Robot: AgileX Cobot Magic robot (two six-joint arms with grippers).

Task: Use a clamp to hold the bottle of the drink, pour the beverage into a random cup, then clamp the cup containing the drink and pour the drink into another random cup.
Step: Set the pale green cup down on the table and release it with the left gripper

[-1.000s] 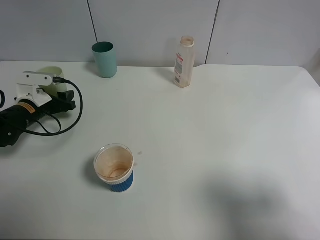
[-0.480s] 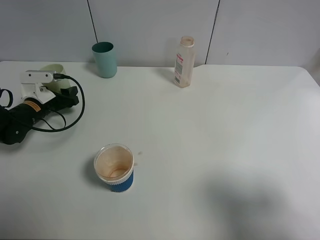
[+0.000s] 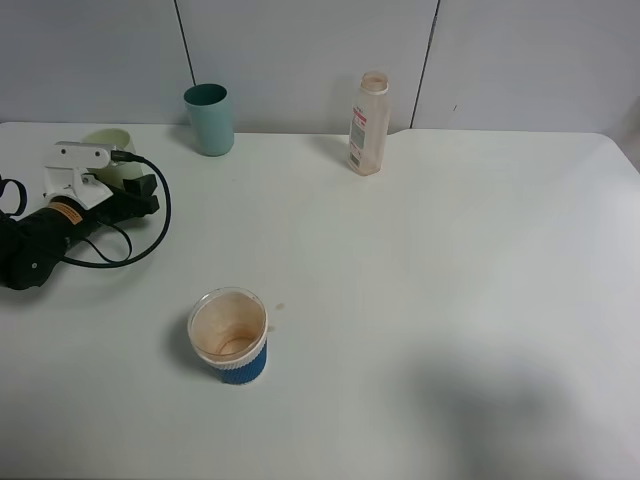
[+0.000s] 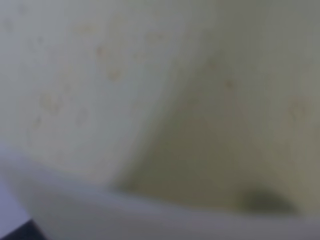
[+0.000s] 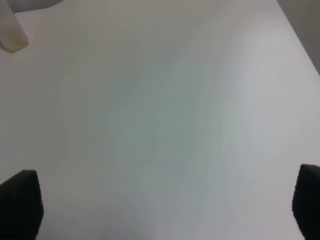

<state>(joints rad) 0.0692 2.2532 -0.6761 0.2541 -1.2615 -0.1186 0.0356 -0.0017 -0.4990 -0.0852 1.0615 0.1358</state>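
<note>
The left arm lies low along the desk's left edge, its fingers shut beside the pale yellow-green cup, which fills the left wrist view. The right gripper hangs over bare white desk, fingers wide apart. Grey panelled wall behind; three cups and one bottle: teal cup at the back, blue-sleeved cup in front.

Exterior high view: even, diffuse light, sharp focus; soft broad shadow on the table at lower right. Left wrist view: wholly blurred, pale yellow-green surface fills frame. Right wrist view: bright, slightly soft, dark blurred lower corners.
</note>
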